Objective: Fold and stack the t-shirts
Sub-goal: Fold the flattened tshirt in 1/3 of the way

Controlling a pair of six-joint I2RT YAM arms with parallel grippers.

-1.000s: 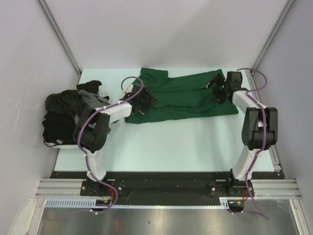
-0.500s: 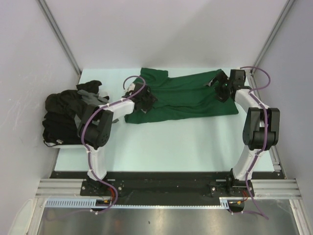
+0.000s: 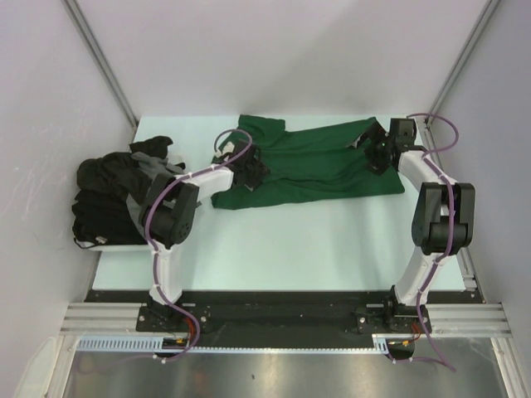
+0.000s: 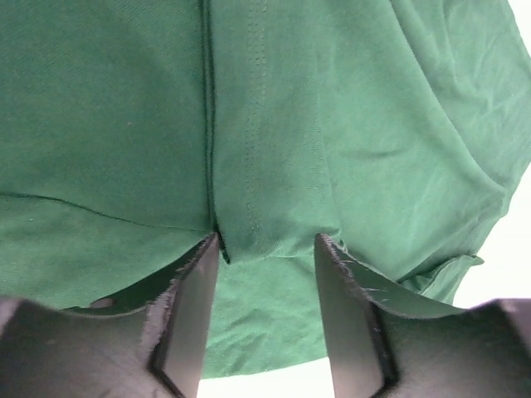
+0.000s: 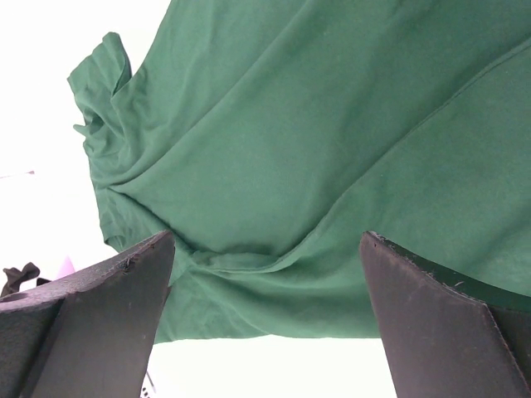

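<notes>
Here, one spread green t-shirt (image 3: 315, 170).

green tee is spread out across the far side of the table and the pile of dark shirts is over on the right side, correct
Not quite. The top external view shows the pile of dark shirts at the left side of the table, beside the left arm. The green tee is indeed spread out across the far side.
</notes>
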